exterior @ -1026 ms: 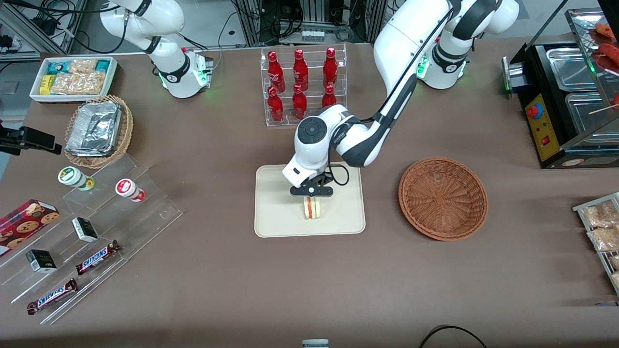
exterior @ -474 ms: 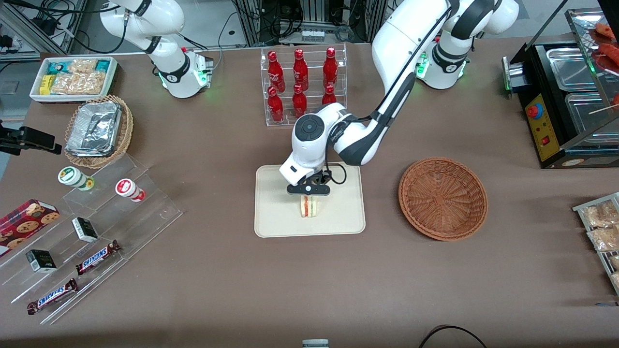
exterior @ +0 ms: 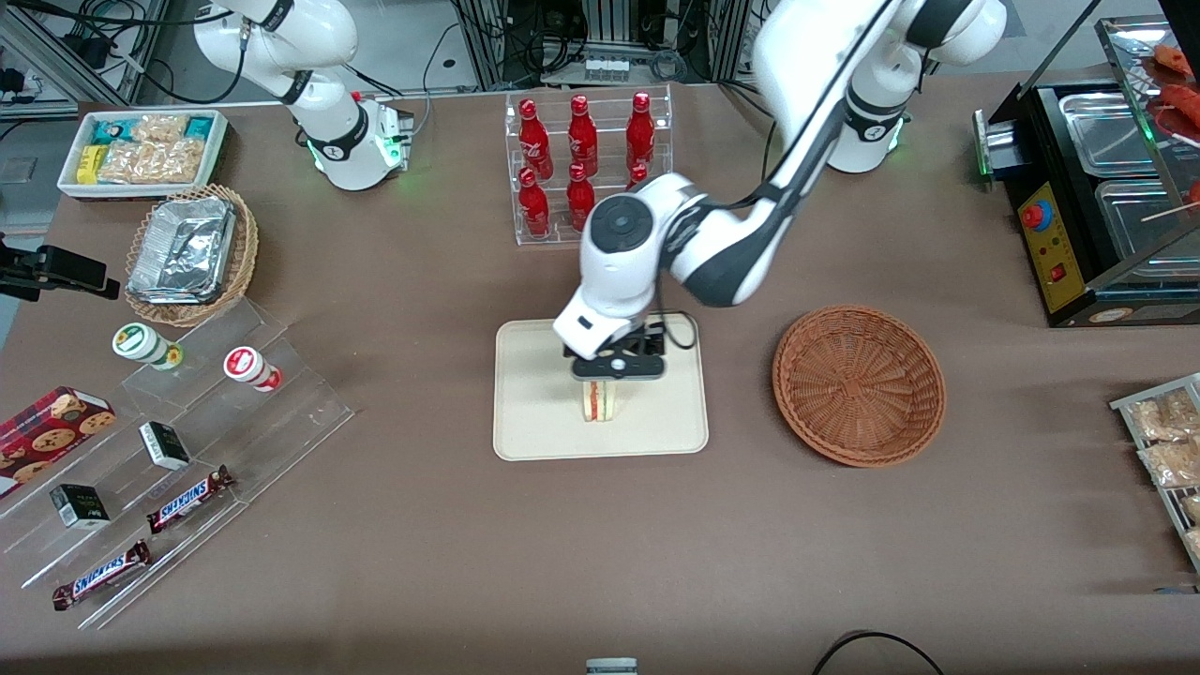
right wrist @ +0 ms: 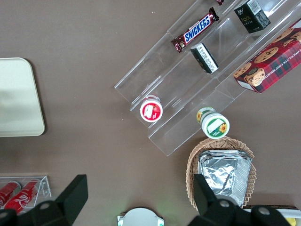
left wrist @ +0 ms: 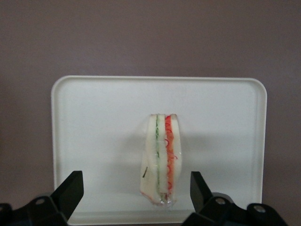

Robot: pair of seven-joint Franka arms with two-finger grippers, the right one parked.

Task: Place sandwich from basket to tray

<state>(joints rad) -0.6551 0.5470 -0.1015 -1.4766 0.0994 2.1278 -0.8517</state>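
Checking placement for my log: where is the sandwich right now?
The sandwich stands on edge in the middle of the tray, apart from the open gripper above it.

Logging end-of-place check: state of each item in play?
sandwich: standing on edge on the tray, released
tray: holds only the sandwich
basket: empty
tool: open, above the sandwich, fingers clear of it
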